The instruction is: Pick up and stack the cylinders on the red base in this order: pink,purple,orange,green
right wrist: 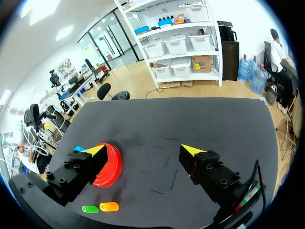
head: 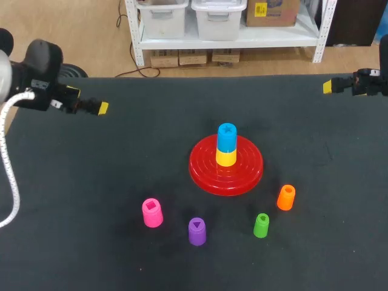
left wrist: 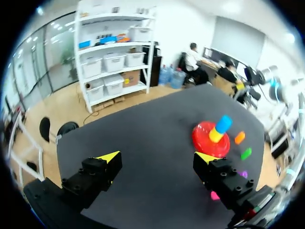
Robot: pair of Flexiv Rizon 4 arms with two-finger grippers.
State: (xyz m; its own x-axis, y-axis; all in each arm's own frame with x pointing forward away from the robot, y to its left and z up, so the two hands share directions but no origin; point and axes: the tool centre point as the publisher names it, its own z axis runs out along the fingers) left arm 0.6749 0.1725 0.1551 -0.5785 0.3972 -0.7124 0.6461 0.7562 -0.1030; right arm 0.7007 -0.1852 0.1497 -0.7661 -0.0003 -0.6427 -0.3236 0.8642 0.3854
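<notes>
The red base (head: 226, 173) stands mid-table with a yellow cylinder (head: 226, 157) and a blue one (head: 227, 137) stacked on its post. In front of it stand the pink (head: 152, 213), purple (head: 197, 231), green (head: 261, 225) and orange (head: 286, 197) cylinders, each apart and upright. My left gripper (head: 102, 108) hovers at the far left, open and holding nothing (left wrist: 157, 157); the red base (left wrist: 209, 139) lies well ahead of it. My right gripper (head: 328, 86) is at the far right edge, open and holding nothing (right wrist: 144, 150). The base (right wrist: 108, 167), green (right wrist: 89, 209) and orange (right wrist: 109, 206) cylinders lie off beside one finger.
The black table (head: 121, 170) carries only the base and cylinders. Its back edge (head: 212, 77) runs just behind both grippers. A white cable (head: 8, 163) hangs from my left arm over the table's left side.
</notes>
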